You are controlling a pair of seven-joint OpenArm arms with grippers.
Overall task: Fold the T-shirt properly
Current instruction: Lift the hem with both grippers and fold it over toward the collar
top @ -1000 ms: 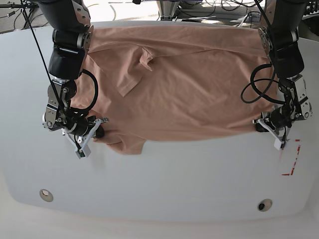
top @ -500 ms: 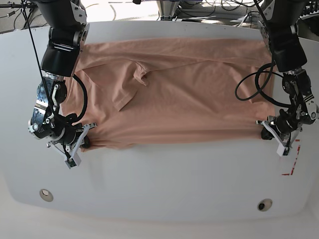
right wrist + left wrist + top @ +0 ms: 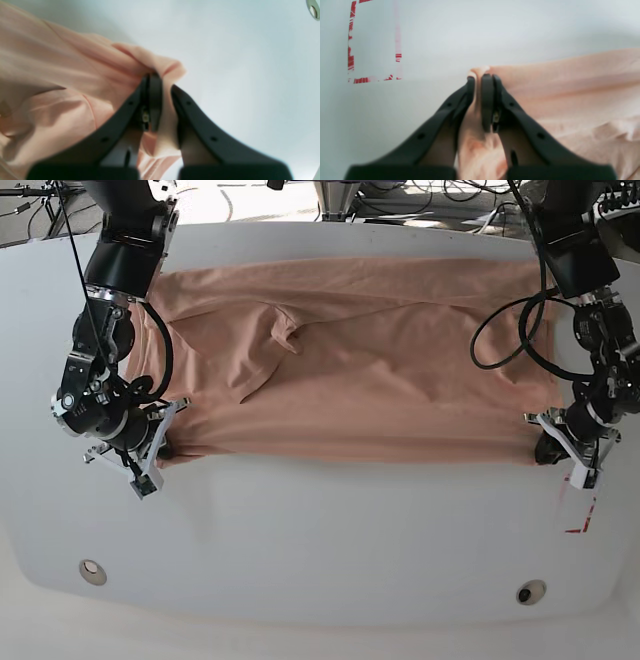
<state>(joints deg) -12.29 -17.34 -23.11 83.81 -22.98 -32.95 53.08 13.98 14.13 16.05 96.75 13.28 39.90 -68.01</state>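
Left gripper (image 3: pixel 478 78) and right gripper (image 3: pixel 163 80) — each clamped on a T-shirt (image 3: pixel 370 370) corner — cloth stretched flat.

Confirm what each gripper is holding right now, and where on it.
Both hold the T-shirt. The left gripper pinches one corner of its near edge, the right gripper pinches the opposite corner; the edge is stretched between them.

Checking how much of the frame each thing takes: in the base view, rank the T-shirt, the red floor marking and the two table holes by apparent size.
1. T-shirt
2. red marking
3. left hole and right hole, which look alike
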